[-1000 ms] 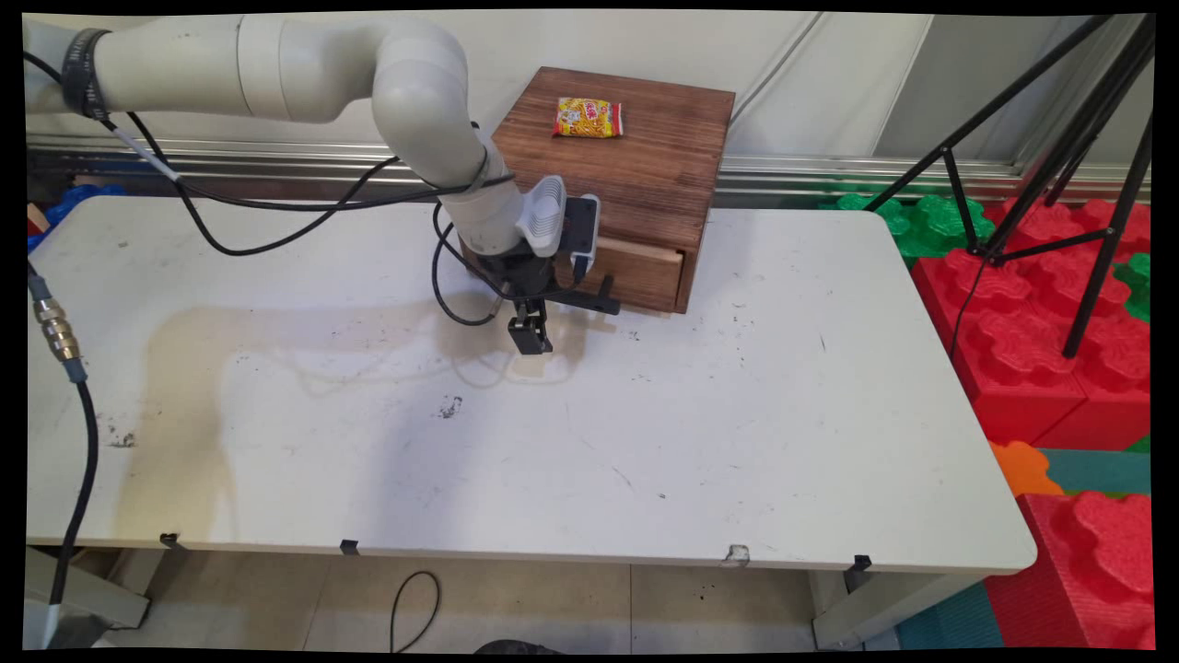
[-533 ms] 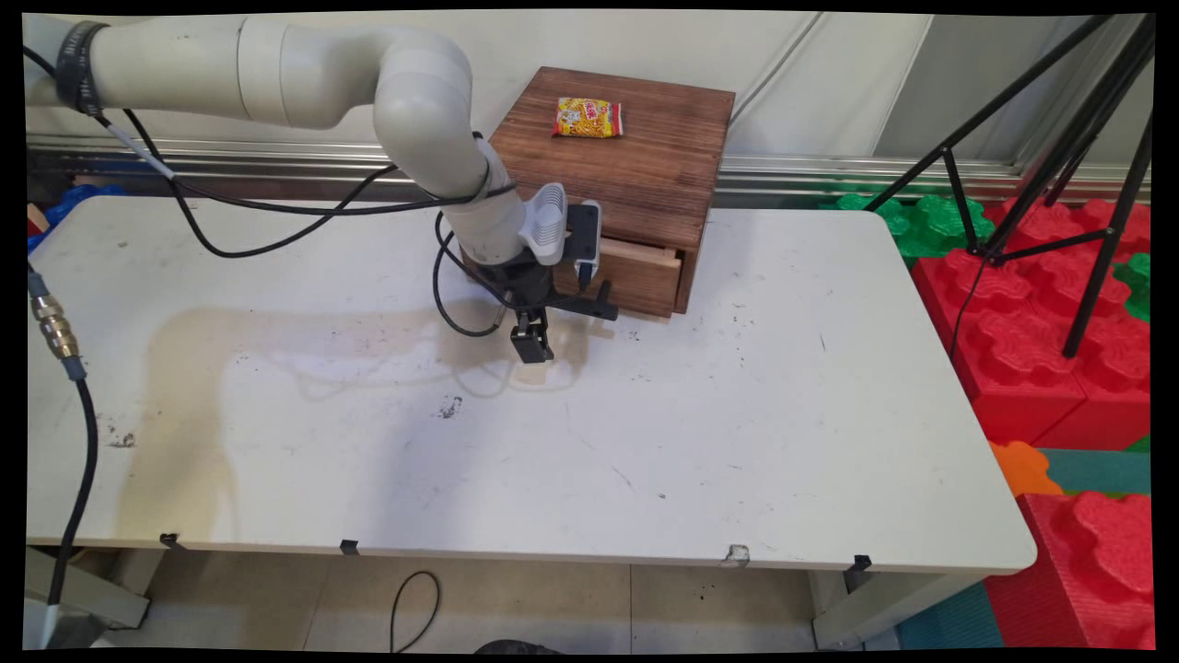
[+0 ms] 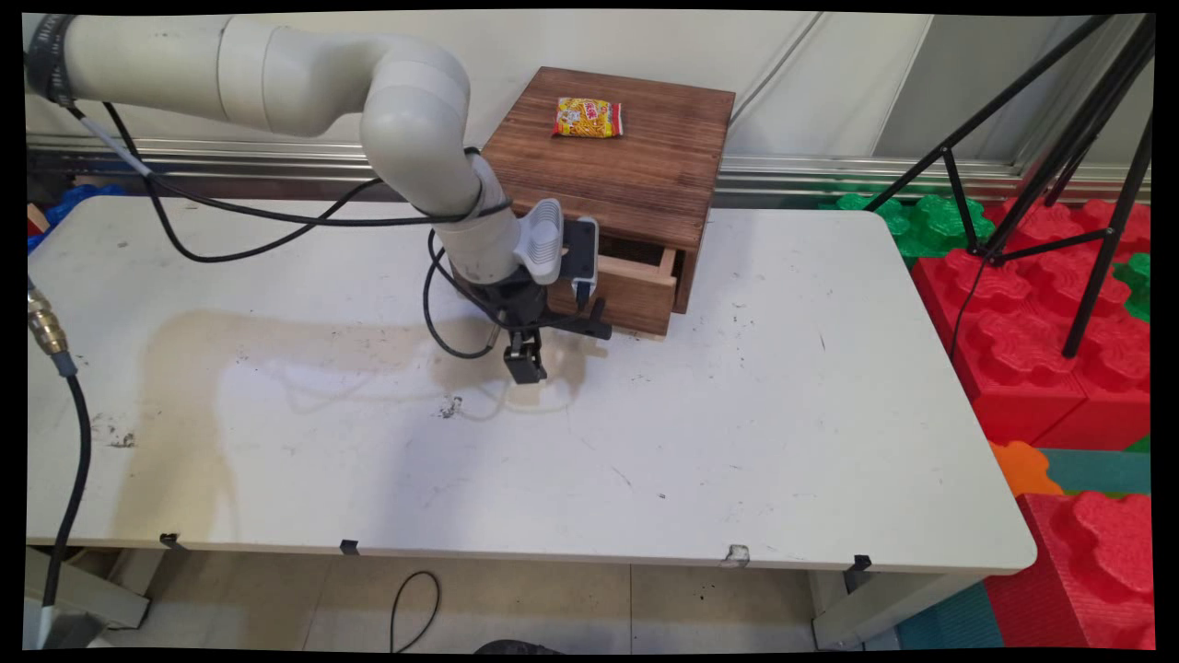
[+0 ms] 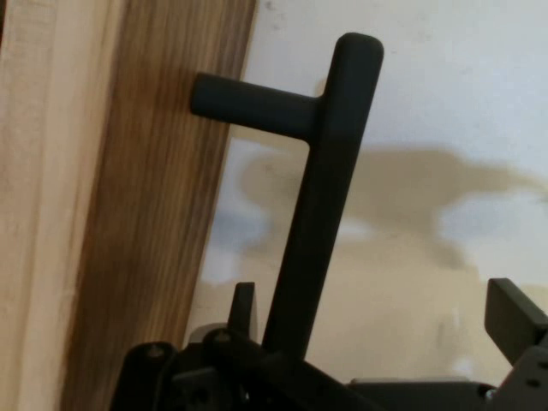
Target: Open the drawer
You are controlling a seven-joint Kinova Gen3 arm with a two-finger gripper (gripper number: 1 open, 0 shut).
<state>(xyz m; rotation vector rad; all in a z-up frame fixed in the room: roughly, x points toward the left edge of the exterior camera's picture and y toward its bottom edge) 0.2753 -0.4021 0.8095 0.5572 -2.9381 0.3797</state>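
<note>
Here, one hand [image 3: 543, 354] is open at one drawer's [image 3: 631, 281] black handle [image 4: 321, 214].

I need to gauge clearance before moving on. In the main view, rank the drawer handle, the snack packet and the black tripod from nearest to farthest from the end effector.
1. Drawer handle: right at the end effector, on the wooden drawer front.
2. Snack packet: on top of the wooden box, behind the end effector.
3. Black tripod: off the table, far right.
</note>
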